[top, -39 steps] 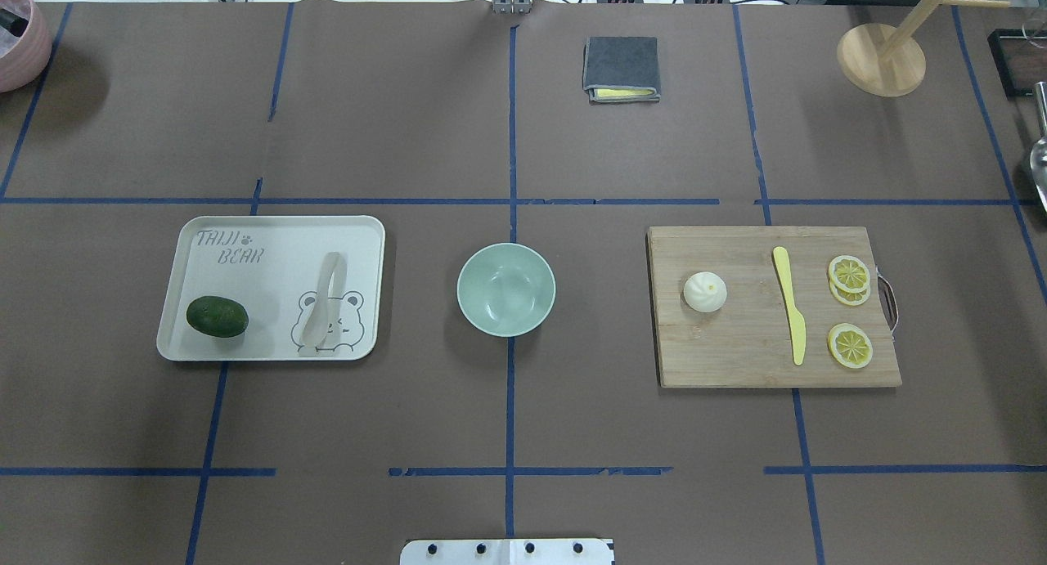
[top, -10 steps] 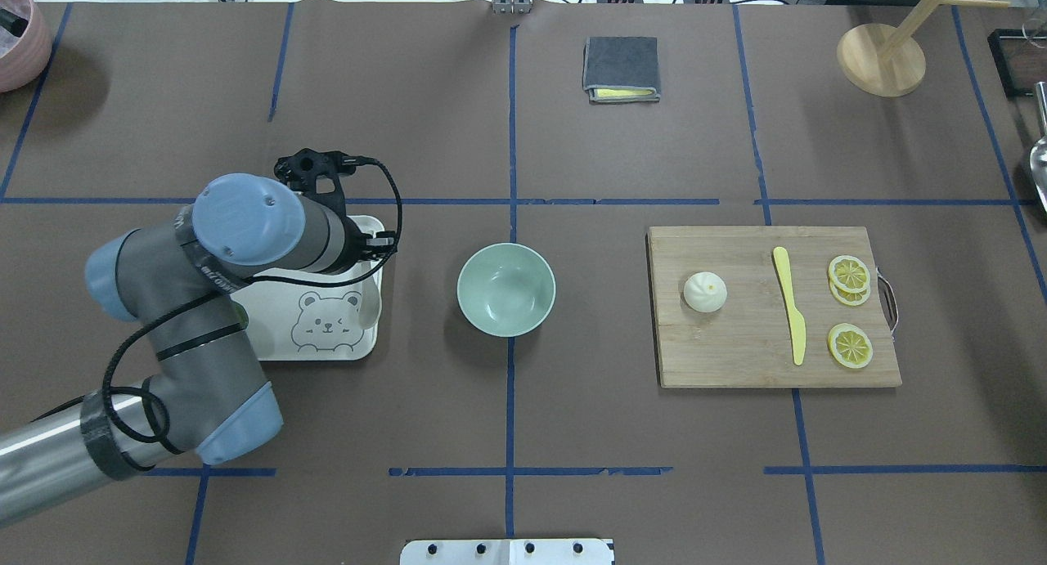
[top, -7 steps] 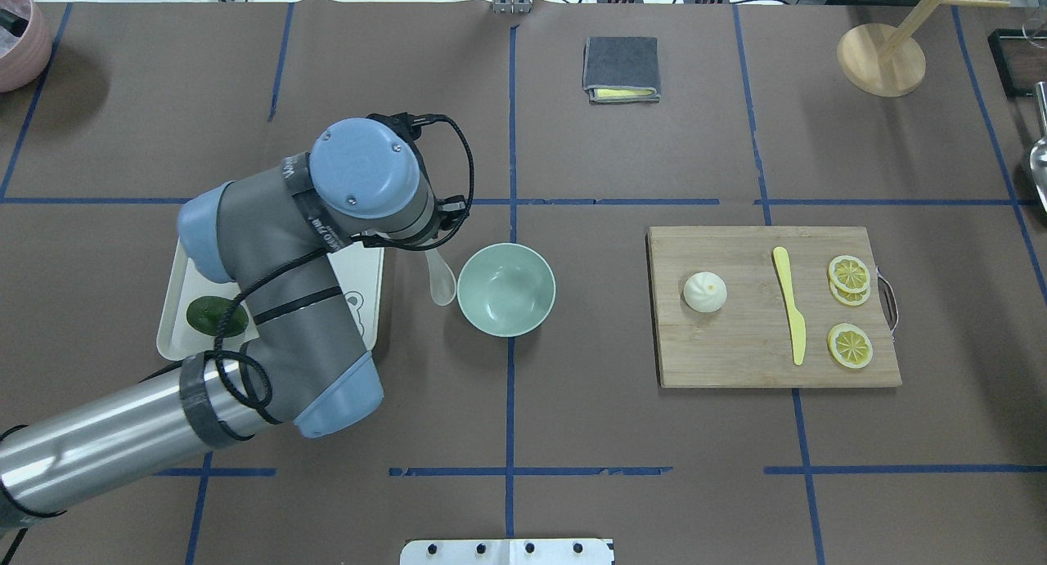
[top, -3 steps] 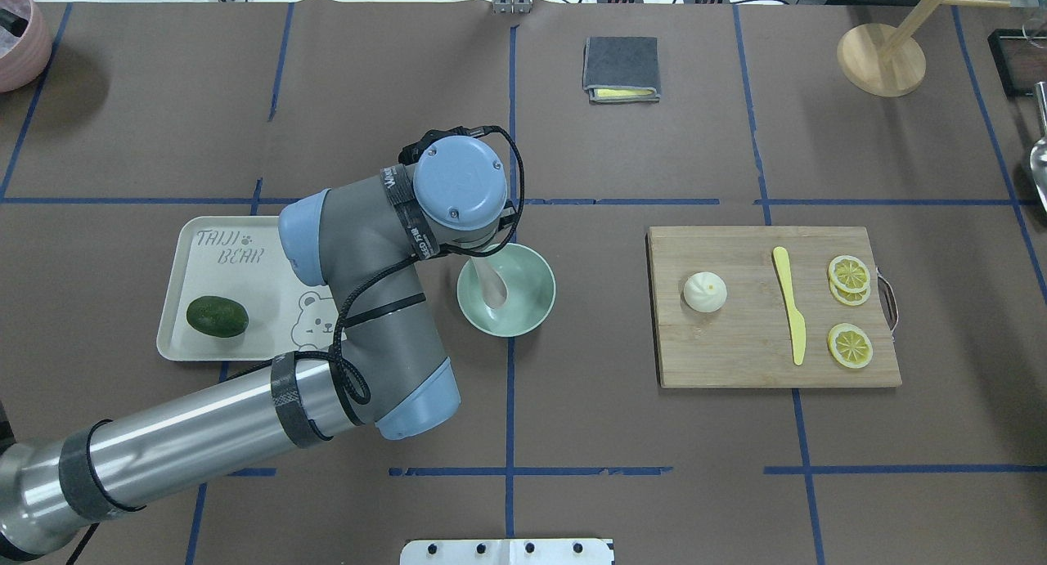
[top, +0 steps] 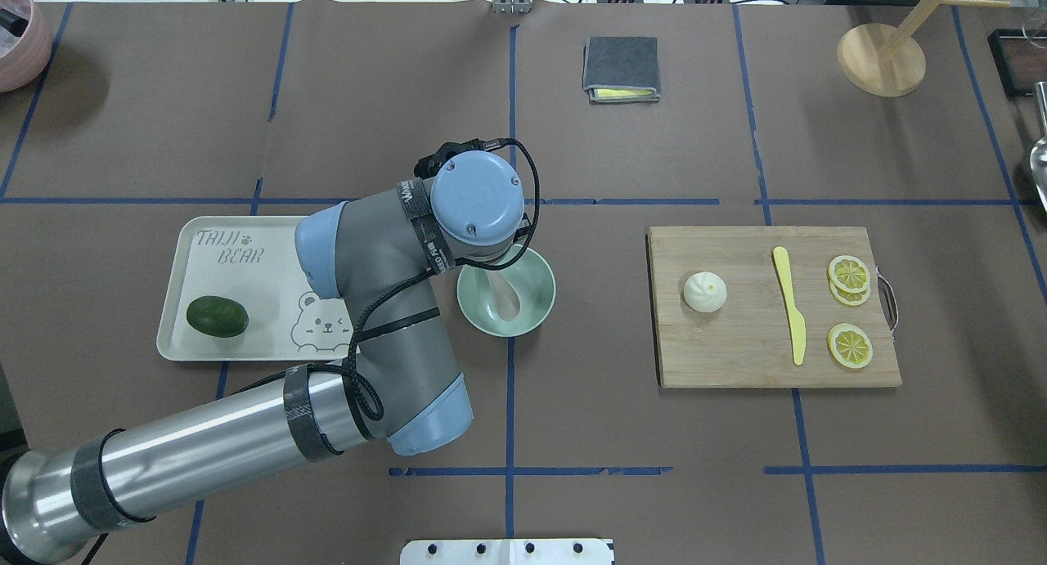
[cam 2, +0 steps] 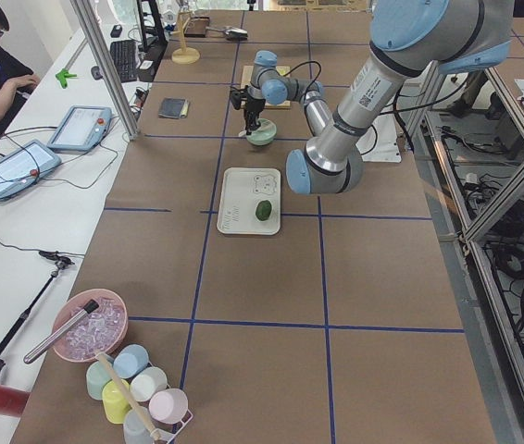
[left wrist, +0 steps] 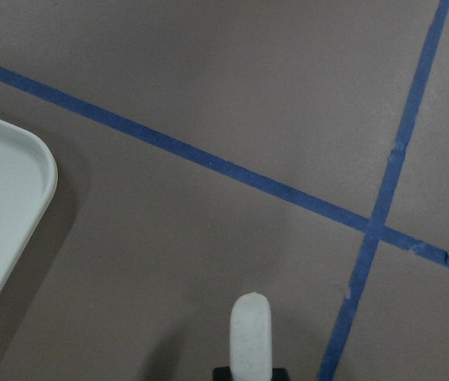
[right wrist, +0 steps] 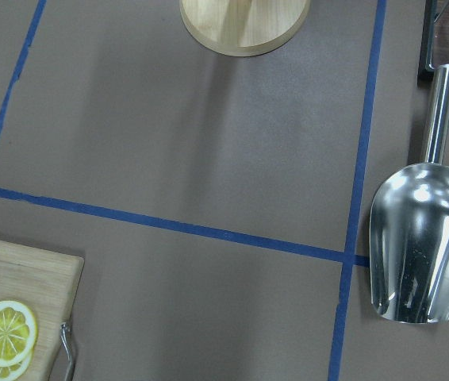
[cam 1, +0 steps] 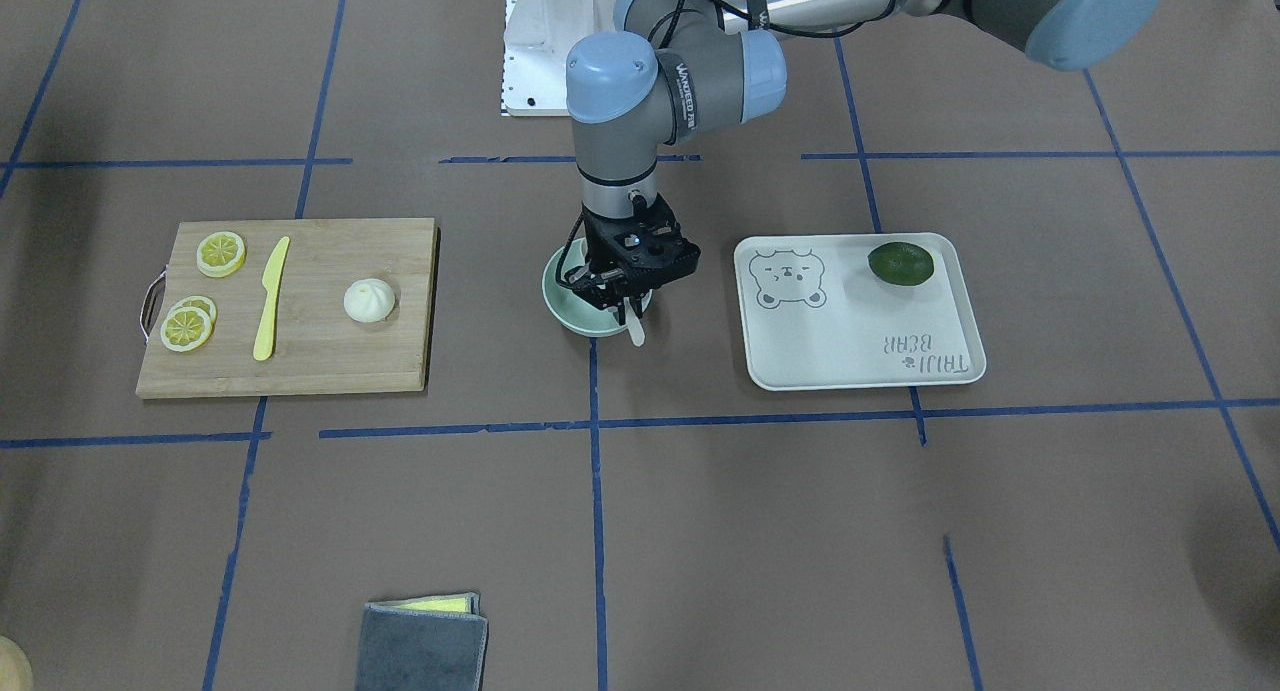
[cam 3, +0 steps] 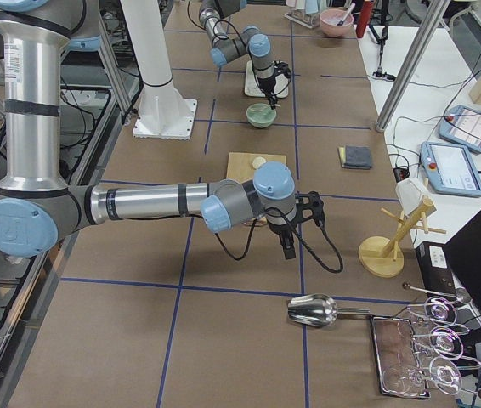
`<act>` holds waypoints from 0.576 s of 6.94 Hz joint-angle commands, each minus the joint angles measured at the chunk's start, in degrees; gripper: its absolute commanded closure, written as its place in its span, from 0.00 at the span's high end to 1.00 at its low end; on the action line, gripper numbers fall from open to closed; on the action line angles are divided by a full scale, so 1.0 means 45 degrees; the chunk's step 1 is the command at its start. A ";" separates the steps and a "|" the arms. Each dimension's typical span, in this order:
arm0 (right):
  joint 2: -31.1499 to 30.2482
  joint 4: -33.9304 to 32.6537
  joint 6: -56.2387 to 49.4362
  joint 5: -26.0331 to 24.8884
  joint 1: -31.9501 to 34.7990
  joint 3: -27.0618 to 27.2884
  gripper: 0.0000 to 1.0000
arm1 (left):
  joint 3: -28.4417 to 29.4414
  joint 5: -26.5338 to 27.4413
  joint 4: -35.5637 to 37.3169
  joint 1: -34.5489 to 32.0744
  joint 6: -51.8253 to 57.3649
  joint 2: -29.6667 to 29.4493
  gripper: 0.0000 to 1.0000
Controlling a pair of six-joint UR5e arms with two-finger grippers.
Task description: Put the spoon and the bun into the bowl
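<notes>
The pale mint-green bowl [top: 541, 302] stands at the table's middle. My left gripper [cam 1: 620, 303] hangs over the bowl [cam 1: 566, 311] and is shut on the off-white spoon [top: 505, 295]. The spoon's scoop reaches down inside the bowl. Its handle end sticks out past the fingers in the front view [cam 1: 636, 332] and in the left wrist view [left wrist: 251, 333]. The white pleated bun [top: 704, 292] lies on the wooden cutting board [top: 752, 352], right of the bowl. My right gripper [cam 3: 288, 249] shows only in the exterior right view; it is empty, but I cannot tell whether it is open or shut.
A white bear-print tray [top: 270, 246] with a dark green fruit [top: 217, 316] lies left of the bowl. A yellow knife [top: 789, 303] and lemon slices [top: 849, 272] share the board. A folded grey cloth [top: 621, 68], a wooden stand [top: 881, 58] and a metal scoop [right wrist: 423, 238] lie farther off.
My left arm came in, took the spoon off the tray and carried it right to the bowl. The scoop now sits lower and more central in the bowl than 0.4 s ago.
</notes>
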 commanded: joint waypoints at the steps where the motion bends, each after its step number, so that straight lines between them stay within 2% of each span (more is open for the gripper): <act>1: 0.0019 0.0029 -0.0002 -0.0031 -0.0015 -0.0065 1.00 | -0.0034 0.0116 -0.0041 0.0065 0.0183 0.0025 0.44; 2: 0.0039 0.0010 -0.0022 -0.0031 0.0004 -0.0065 1.00 | -0.0092 0.0117 -0.0041 0.0065 0.0183 0.0045 0.62; 3: 0.0039 0.0010 -0.0022 -0.0050 0.0004 -0.0065 1.00 | -0.0190 0.0117 -0.0022 0.0046 0.0512 0.0103 1.00; 4: 0.0039 0.0010 -0.0022 0.0008 0.0004 -0.0046 1.00 | -0.0461 0.0097 -0.0022 0.0046 0.1482 0.0239 1.00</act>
